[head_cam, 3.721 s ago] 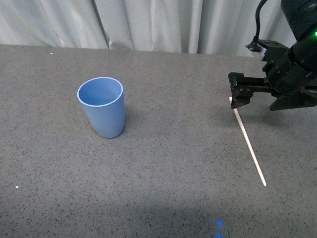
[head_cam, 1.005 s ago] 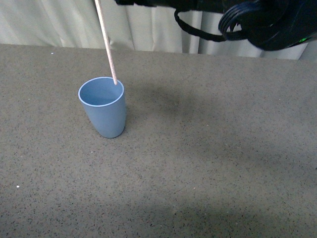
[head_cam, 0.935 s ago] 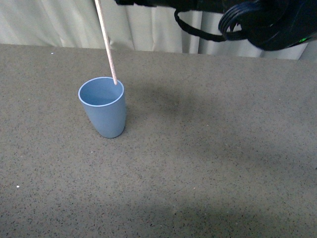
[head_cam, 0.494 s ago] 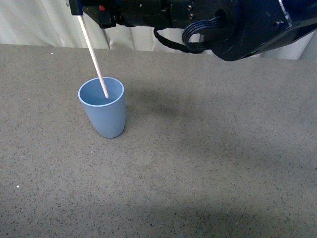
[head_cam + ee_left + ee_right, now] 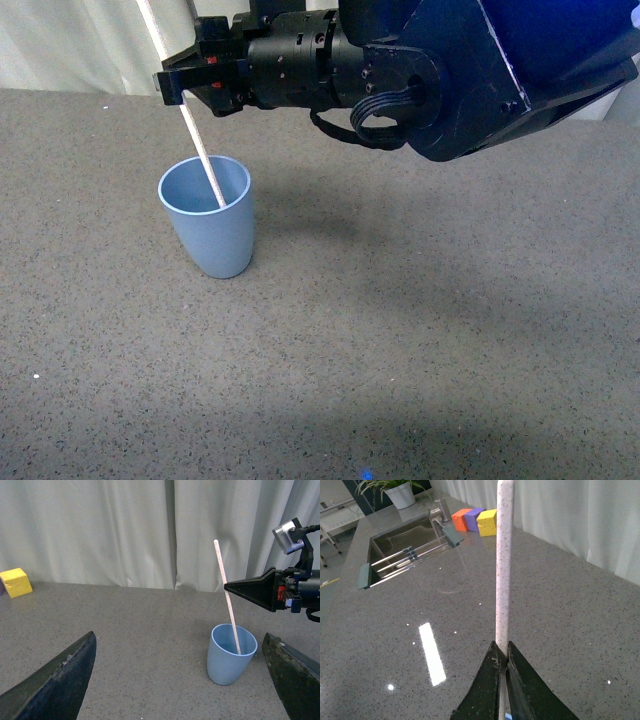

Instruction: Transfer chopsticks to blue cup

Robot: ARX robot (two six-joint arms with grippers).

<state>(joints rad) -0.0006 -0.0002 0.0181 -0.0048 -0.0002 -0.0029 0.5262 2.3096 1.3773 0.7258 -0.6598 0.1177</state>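
The blue cup (image 5: 208, 227) stands upright on the grey table at the left; it also shows in the left wrist view (image 5: 231, 654). My right gripper (image 5: 172, 88) is shut on the pale chopsticks (image 5: 196, 148), holding it steeply tilted above the cup. Its lower end is inside the cup, leaning against the inner wall. In the left wrist view the chopsticks (image 5: 226, 595) rises out of the cup beside the right gripper (image 5: 231, 586). In the right wrist view the chopsticks (image 5: 503, 565) is pinched between the jaws of the right gripper (image 5: 504, 656). My left gripper (image 5: 182, 677) is open and empty, short of the cup.
White curtains hang behind the table's far edge. A yellow block (image 5: 15, 582) sits far off on the table. The right wrist view shows a sink (image 5: 402, 545), a faucet (image 5: 440, 511), and orange, purple and yellow blocks (image 5: 476, 520) beyond it.
The right gripper has carried the chopsticks from the table's right side to above the cup and lowered it, so the tip now sits inside the cup.
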